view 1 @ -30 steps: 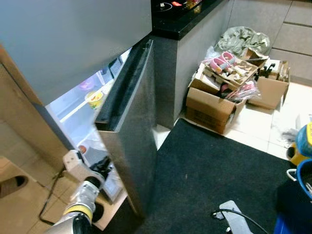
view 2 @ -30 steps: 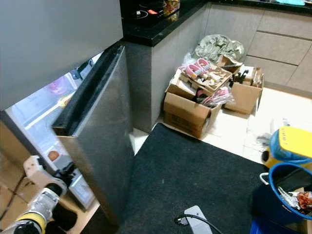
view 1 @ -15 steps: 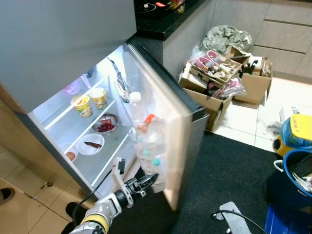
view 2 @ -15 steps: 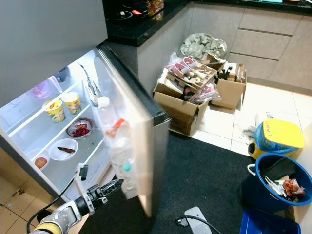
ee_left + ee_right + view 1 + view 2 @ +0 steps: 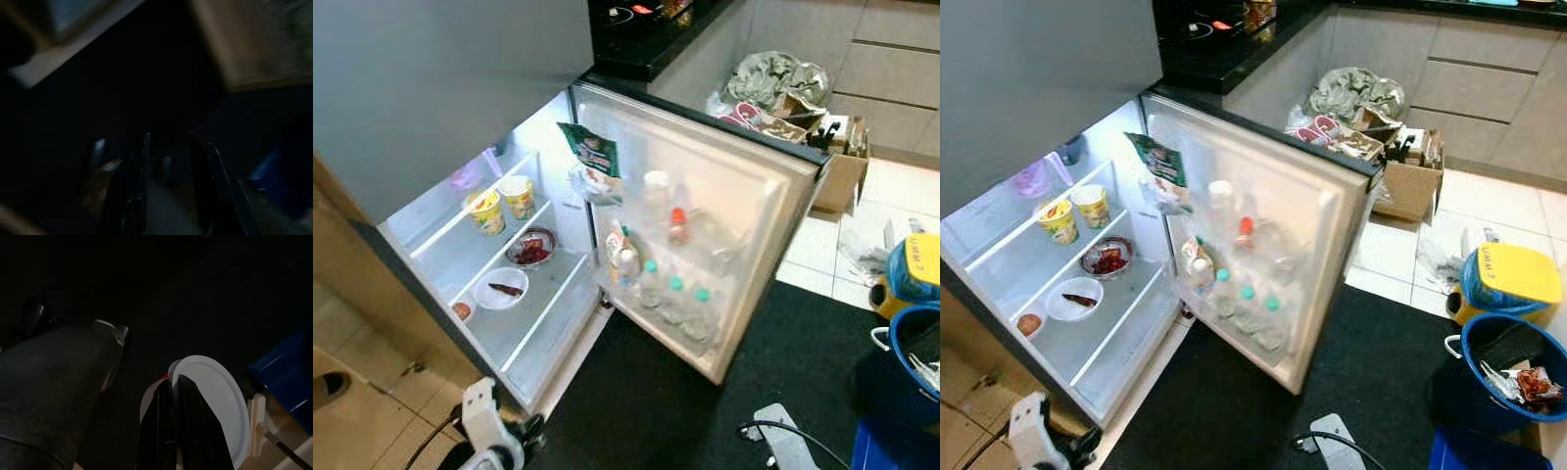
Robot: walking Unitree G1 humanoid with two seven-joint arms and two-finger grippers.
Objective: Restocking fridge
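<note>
The fridge (image 5: 431, 259) stands open, its door (image 5: 705, 245) swung wide to the right. On its shelves are two yellow noodle cups (image 5: 487, 211), a bowl of red food (image 5: 532, 247), a small white dish (image 5: 501, 290) and a red fruit (image 5: 461, 311). The door racks hold a green packet (image 5: 590, 157) and several bottles (image 5: 674, 305). My left wrist (image 5: 487, 439) sits low in front of the fridge's bottom corner. In its dark, blurred wrist view, the left gripper (image 5: 167, 142) is open and holds nothing. My right gripper (image 5: 175, 378) is shut on the rim of a white plate (image 5: 215, 396).
A black mat (image 5: 724, 392) lies before the fridge, with part of my right arm and its cable (image 5: 773, 441) above it. Cardboard boxes (image 5: 837, 171) of clutter stand behind the door. A blue bin (image 5: 1513, 367) and a yellow-lidded container (image 5: 1508, 279) are at the right. Black counter (image 5: 651, 29) above.
The fridge door has swung from nearly closed to wide open. My left arm has drawn back from the door to the bottom left. The camera has shifted.
</note>
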